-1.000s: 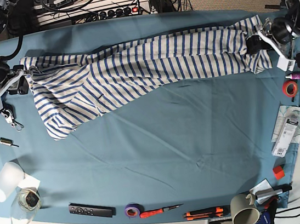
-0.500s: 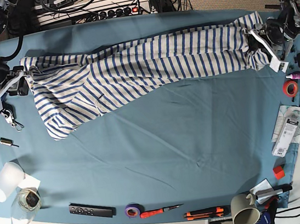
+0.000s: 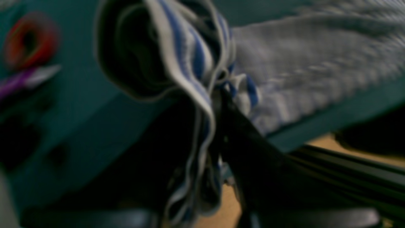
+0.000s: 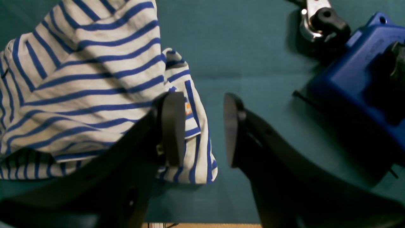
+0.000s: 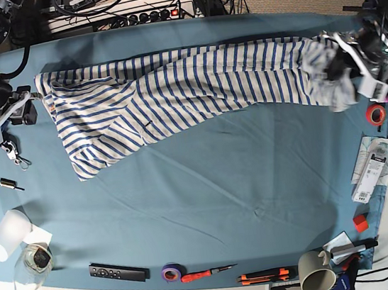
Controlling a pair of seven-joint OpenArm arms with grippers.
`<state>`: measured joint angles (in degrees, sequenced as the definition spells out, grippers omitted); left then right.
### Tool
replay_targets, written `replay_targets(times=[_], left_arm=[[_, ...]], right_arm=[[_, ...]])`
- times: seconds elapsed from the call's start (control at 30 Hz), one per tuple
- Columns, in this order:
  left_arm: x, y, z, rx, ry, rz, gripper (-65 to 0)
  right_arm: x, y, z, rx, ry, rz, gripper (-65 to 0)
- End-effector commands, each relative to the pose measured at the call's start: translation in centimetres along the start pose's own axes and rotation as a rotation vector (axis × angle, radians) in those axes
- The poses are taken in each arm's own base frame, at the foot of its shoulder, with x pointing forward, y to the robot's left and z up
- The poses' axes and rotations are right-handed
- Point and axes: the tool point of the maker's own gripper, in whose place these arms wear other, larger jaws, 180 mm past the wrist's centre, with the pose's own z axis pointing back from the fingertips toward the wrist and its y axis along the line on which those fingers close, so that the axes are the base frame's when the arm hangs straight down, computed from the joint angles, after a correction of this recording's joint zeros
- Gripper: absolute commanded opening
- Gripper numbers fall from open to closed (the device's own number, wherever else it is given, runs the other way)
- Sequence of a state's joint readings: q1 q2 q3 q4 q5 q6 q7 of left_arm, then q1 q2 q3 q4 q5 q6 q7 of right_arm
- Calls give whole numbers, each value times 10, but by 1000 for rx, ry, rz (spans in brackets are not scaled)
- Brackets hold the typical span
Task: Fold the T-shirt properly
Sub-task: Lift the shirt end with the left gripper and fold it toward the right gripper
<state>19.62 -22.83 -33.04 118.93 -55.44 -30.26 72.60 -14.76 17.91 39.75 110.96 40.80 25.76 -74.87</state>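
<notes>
Now: T-shirt stretched left-right | left gripper clamped on its end | right gripper apart, just beside the other end

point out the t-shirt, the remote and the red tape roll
T-shirt (image 5: 193, 84), base view, striped middle of the body
remote (image 5: 118, 272), base view, centre of its black body
red tape roll (image 5: 374, 114), base view, its ring

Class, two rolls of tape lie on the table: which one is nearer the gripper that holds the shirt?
The orange tape roll by the right edge, just below the left gripper clamping the T-shirt; the purple tape roll lies at the front edge.
</notes>
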Motion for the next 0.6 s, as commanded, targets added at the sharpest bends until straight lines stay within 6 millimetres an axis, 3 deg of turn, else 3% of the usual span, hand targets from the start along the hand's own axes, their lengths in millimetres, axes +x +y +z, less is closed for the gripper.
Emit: replay_targets(times=[0.0,0.33,0.57], left_arm=[[13,-10,2,-37,-46,-34,-650],[37,-122,-32,-303,-120,-188,-650],[65,-164,-55,-359,-195,-246,-650]], right_arm=[[14,-2,5,-7,-50,23,-439],[12,-11,5,-56,-43,36,-439],[11,-12,4,-62,-36,36,-439]])
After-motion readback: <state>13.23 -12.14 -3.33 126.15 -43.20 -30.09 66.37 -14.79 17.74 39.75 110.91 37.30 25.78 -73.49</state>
